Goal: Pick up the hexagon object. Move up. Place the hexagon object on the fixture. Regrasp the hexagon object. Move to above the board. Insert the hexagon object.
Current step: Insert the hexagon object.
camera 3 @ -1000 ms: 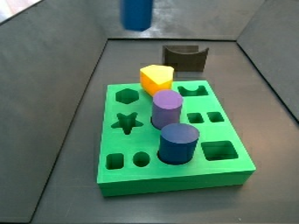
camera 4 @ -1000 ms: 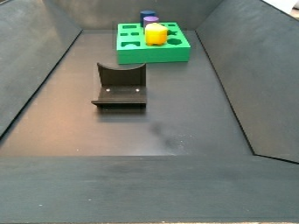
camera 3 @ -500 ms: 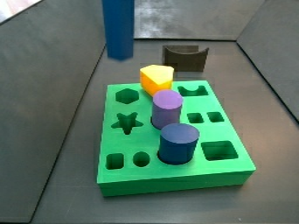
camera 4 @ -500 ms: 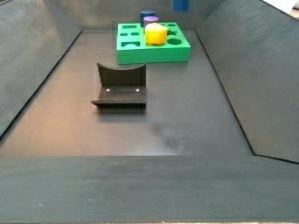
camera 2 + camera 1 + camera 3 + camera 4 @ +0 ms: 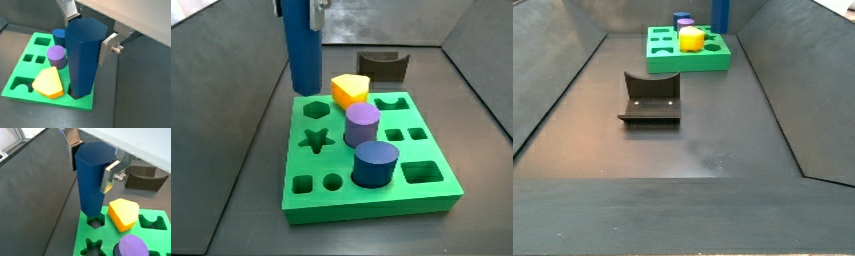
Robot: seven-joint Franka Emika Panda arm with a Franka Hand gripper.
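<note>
Even, diffuse overhead light fills the dark grey bin in both side views, leaving only soft, short shadows beside the pegs on the thick green square board (image 5: 372,160). A pale sheen lies across the matte floor, and the bright backdrop beyond the far wall is washed out. In both wrist views the slim blue hexagonal prism (image 5: 91,178), clamped upright in the gripper (image 5: 92,164), shows a lit top face and darker flanks; the silver finger plate (image 5: 107,47) catches a mild glint. A white housing overhead is overexposed. All frames are low-resolution and slightly soft; the small dark notched fixture (image 5: 649,98) loses detail in shade.
</note>
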